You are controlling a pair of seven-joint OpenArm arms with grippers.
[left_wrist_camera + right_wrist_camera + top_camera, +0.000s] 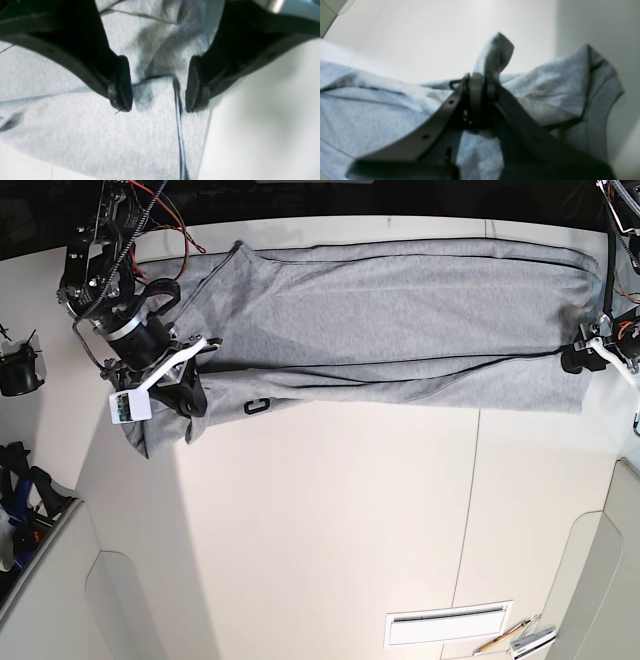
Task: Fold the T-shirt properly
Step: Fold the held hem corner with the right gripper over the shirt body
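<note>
Presently: T-shirt [400, 320], light grey, spread lengthwise across the white table [330, 530], folded into a long band. Right gripper [480, 82]: clenched on a bunched fold of the cloth, a tuft standing up past its fingertips. Left gripper [158, 85]: jaws parted, nothing between them, poised over the fabric's hem edge, stitched seam directly beneath and bare table just beside.

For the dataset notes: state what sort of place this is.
Probably a robotics lab bench: a grey T-shirt spread on a plain white table, two wired arms at its ends, a pencil near the edge.
</note>
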